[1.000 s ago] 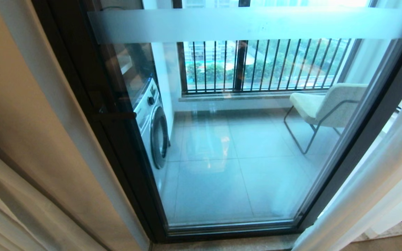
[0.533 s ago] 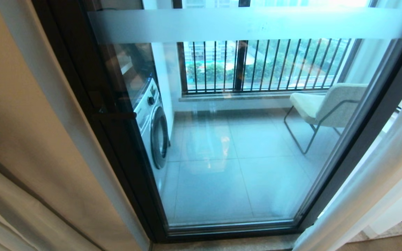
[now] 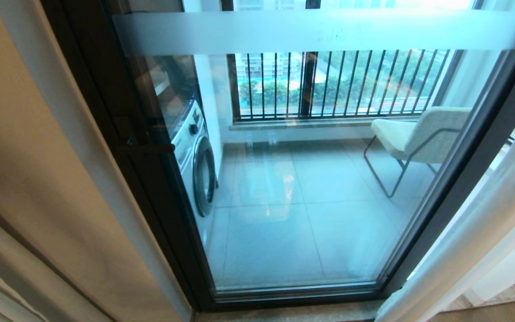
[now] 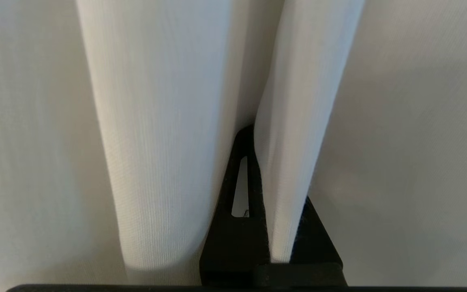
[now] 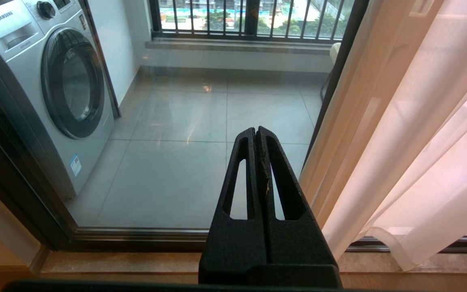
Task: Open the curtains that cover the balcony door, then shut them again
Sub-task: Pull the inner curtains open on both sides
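Head view: washing machine (image 3: 197, 163) behind balcony door (image 3: 311, 31)

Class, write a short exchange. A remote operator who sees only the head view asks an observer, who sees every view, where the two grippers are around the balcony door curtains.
Operator: No arm shows here. Where is the left gripper?
Observer: The left gripper is shut on a fold of the white curtain.
Operator: And the right one?
Observer: The right gripper is shut and empty. It points at the balcony door, beside the sheer curtain.
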